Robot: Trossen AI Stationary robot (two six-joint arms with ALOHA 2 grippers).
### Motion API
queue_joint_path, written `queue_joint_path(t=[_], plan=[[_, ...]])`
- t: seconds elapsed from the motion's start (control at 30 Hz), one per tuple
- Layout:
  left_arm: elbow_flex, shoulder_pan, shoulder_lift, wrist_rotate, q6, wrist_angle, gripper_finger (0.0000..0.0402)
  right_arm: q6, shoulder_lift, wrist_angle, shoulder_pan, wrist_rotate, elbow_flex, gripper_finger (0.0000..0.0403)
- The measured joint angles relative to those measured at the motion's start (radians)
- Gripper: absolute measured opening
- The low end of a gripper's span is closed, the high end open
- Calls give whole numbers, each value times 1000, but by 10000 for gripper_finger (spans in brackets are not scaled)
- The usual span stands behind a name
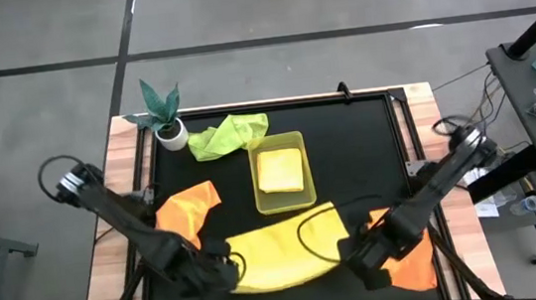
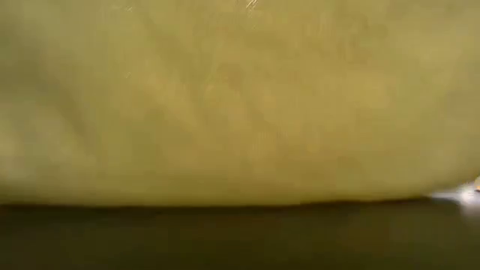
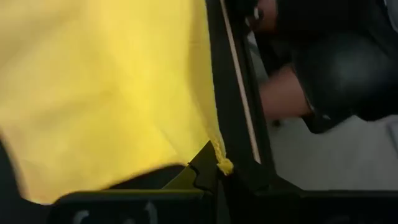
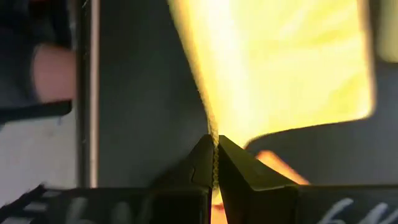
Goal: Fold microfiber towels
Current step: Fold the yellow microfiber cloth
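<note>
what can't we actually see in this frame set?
- Low view: the yellow towel fills the picture; everything behind it is hidden.
- High view: both grippers, left and right, are dark against the mat, so their fingers are not readable; the right arm covers part of an orange towel.
- Left wrist view: that towel blocks most of the table.
- Tray: the folded towel's layer count is too small to tell.
</note>
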Motion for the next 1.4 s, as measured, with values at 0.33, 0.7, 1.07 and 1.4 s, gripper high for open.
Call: queue_joint_path(t=[0.33, 0.7, 1.07, 1.4], plan=[[0, -2, 113, 118, -58, 20, 0, -109, 117, 180, -18, -174, -80, 8], [-90, 50, 130, -2, -56, -49, 0, -180, 95, 172, -149, -76, -150, 8], [-212, 154, 101, -100, -54, -99, 0, -218, 98, 138, -268, 22, -207, 8], [-295, 218, 93, -126, -54, -67, 0, -218, 98, 156, -311, 84, -254, 8]])
